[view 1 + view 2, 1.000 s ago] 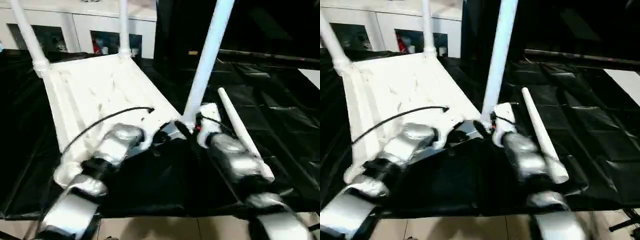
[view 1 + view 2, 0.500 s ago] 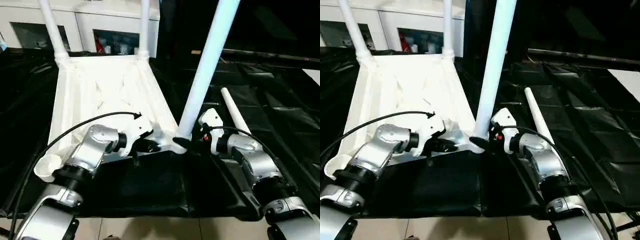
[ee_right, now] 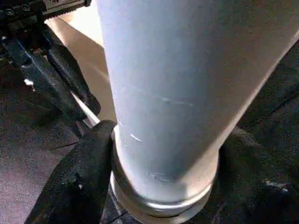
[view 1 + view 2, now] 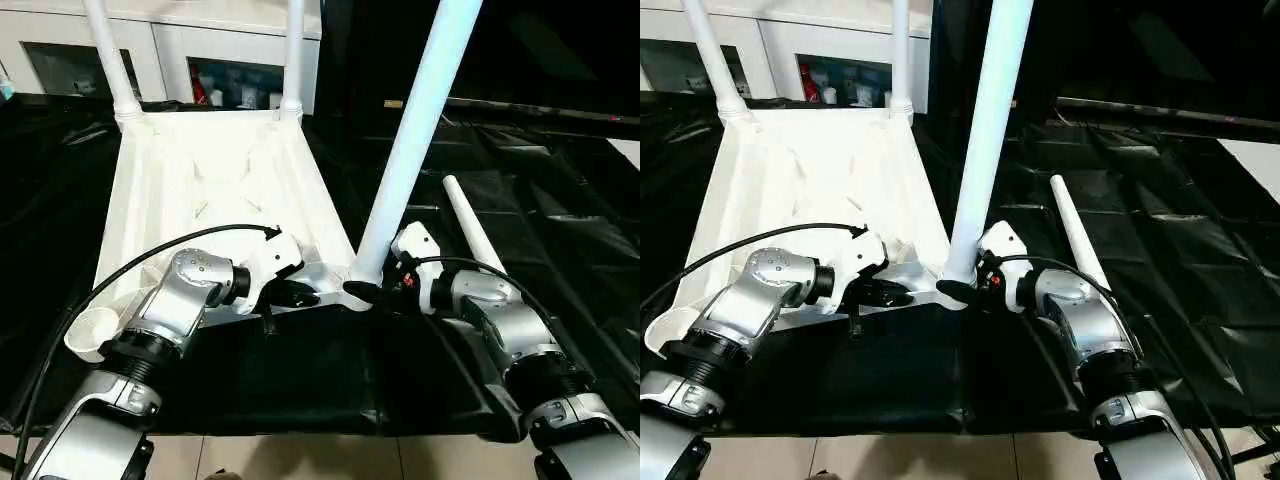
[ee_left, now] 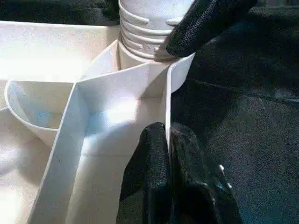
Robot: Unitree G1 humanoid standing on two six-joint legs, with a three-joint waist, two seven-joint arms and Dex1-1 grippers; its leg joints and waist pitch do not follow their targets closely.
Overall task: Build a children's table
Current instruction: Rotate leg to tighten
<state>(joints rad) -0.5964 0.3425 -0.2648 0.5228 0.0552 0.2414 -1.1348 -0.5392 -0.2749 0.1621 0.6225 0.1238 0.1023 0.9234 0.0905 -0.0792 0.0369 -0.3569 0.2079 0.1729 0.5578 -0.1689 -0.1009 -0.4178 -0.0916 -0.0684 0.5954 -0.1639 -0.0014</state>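
Black cloth covers the tabletop (image 4: 560, 230), with white cabinets along the top left of the frame. On it, left of centre, the children's table (image 4: 215, 190) lies upside down, ribbed underside up, its long axis running from the lower frame toward the cabinets. Two legs stand in the far sockets, a third leg (image 4: 415, 140) rises tilted from the near right corner, and a loose leg (image 4: 470, 225) lies on the cloth to the right. The left wrist view shows the left gripper (image 5: 168, 154) pinched closed on the thin rim wall beside that corner socket. The right wrist view shows the right gripper (image 3: 163, 182) clasping the third leg's base.
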